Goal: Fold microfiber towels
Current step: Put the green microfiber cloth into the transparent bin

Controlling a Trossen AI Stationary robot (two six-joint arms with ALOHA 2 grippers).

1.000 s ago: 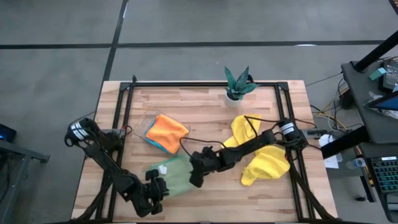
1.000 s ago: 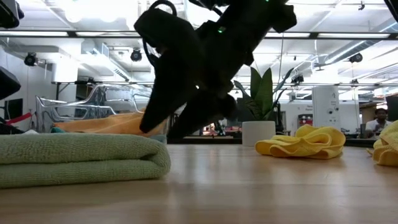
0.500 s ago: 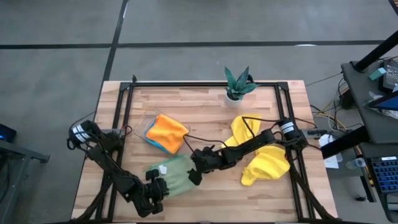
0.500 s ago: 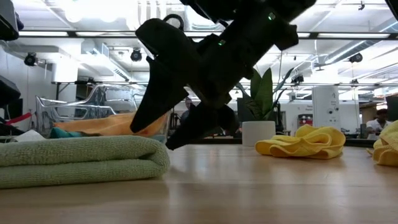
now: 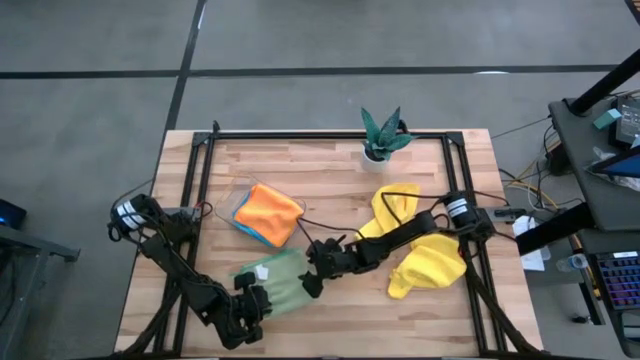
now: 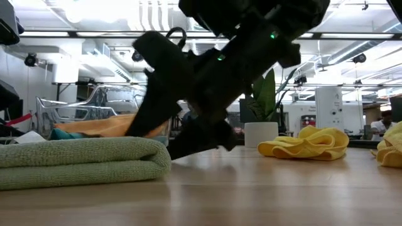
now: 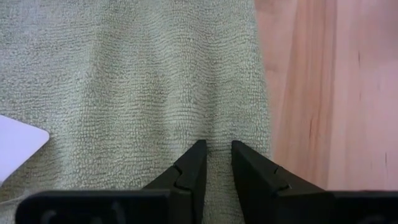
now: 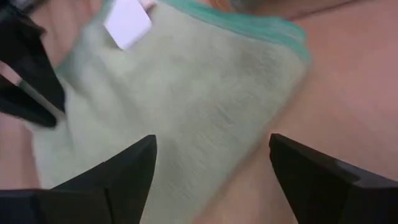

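The pale green towel (image 5: 277, 283) lies folded near the front of the table (image 5: 330, 170), left of centre; the left gripper (image 5: 250, 305) sits at its near edge with its narrow fingers (image 7: 194, 167) almost together, pressed onto the pile with only a slim gap between them; whether any cloth is actually pinched there I cannot tell. The right gripper (image 5: 312, 281) hovers low at the towel's right edge, its jaws spread wide and holding nothing.

The main risk, as I judge it, is the fold coming undone; if the right gripper bites only the top layer, or drags sideways while the left one pins the near edge, the layers could slide apart and the neat rectangle skew; a lift that catches the white label (image 8: 127, 22) instead of the hem could peel a corner open. The two grippers also stand close together over the same cloth, so a careless approach could knock one into the other.

The green towel is a soft looped pile, thick and rounded at its folded edge in the low view; the orange towel (image 5: 269, 212) lies folded in the clear tray (image 5: 237, 205) farther back, with a strip of blue showing under it; the two yellow towels (image 5: 423, 253) lie crumpled in loose heaps to the right; the table is pale planked wood, smooth and hard; a small potted plant (image 5: 382, 132) stands at the far edge.
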